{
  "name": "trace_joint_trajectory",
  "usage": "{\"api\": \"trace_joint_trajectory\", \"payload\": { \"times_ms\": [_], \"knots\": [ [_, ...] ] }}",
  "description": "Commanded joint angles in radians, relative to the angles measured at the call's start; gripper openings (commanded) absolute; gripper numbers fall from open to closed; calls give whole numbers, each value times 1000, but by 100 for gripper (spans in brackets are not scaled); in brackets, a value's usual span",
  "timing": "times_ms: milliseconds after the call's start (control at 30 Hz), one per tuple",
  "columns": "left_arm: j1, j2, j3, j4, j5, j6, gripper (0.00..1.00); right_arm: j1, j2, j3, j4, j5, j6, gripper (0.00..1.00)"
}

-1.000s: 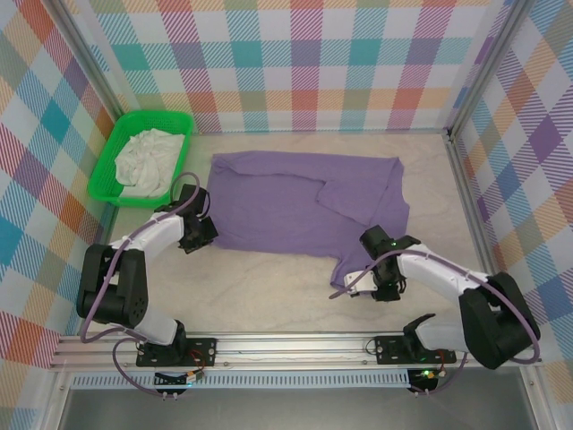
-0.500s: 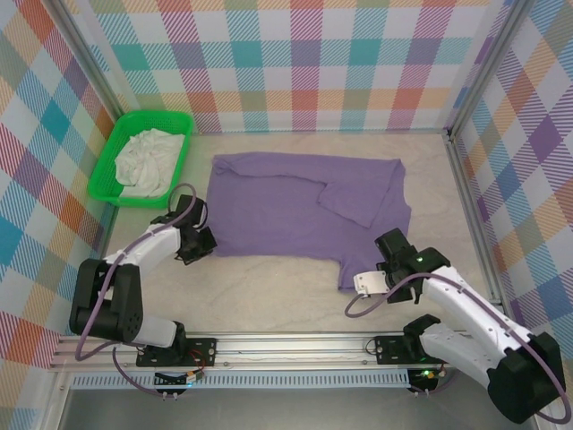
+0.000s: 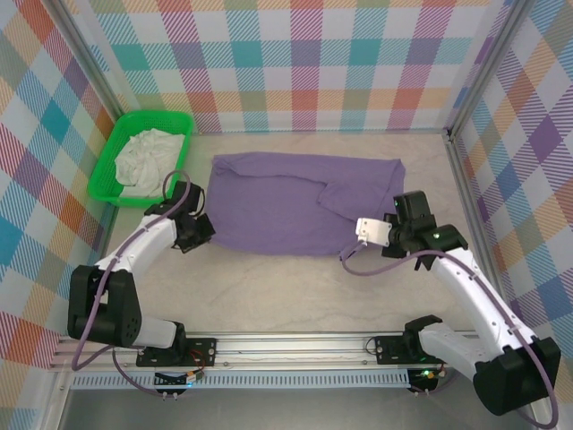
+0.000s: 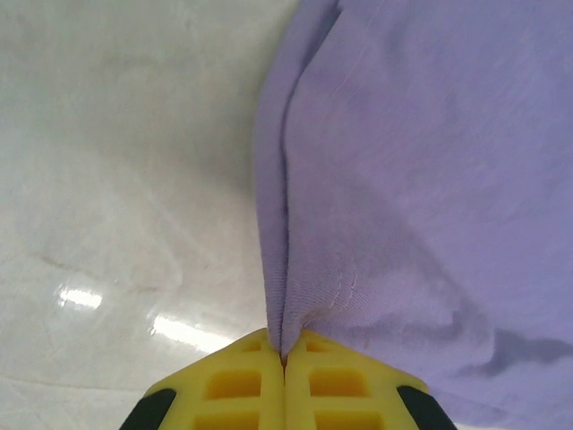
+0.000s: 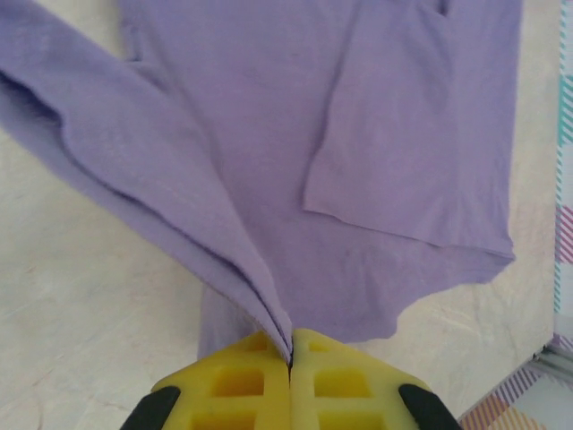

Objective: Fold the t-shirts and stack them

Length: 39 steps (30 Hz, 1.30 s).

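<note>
At the near edge, the two arm bases are seen bolted to the rail (image 3: 286, 351), with bare table (image 3: 286, 296) just beyond. And there it is on the left wrist camera: the left gripper (image 4: 285, 354) is clamped fully together, and the hem of the lavender-purple t-shirt (image 3: 286, 210) is pinched between its yellow pads (image 4: 235, 387). A raised crease is drawn in the cloth, running straight away from the jaws, with pale tabletop to one side and purple cloth to the other.

Over on the right wrist camera the same is seen: the right gripper (image 5: 290, 355) is closed tight on an edge of that same shirt, and a long fold of cloth is lifted off the surface, running away from the fingers. Beyond it, a short sleeve is seen folded in over the body of the garment.

From above, the purple shirt is found spread across the middle of the table, wide and mostly flat. Its near-left corner is held by the left arm, its near-right side by the right arm, so the garment is gripped at both near ends.

Further back, in the far-left corner, the off-white t-shirt (image 3: 148, 157) is seen crumpled inside the green basket (image 3: 161, 115), well apart from the purple one. Behind it all, the checked walls are seen closing the table in.
</note>
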Motion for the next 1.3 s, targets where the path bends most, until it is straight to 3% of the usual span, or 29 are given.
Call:
{"api": "trace_joint_trajectory", "payload": {
  "times_ms": [0,633,900,1267],
  "knots": [
    [18,44,76,-47,-11,10,0,-31,53,62,63,-59,50,0],
    [58,269,309,-65,-30,-13,0,-148,512,411,105,-50,-30,0],
    [65,411,439,-81,-49,-11,0,-164,700,550,130,3,-13,0],
    [64,525,488,-80,-75,-20,0,-163,857,632,163,65,65,0]
  ]
}}
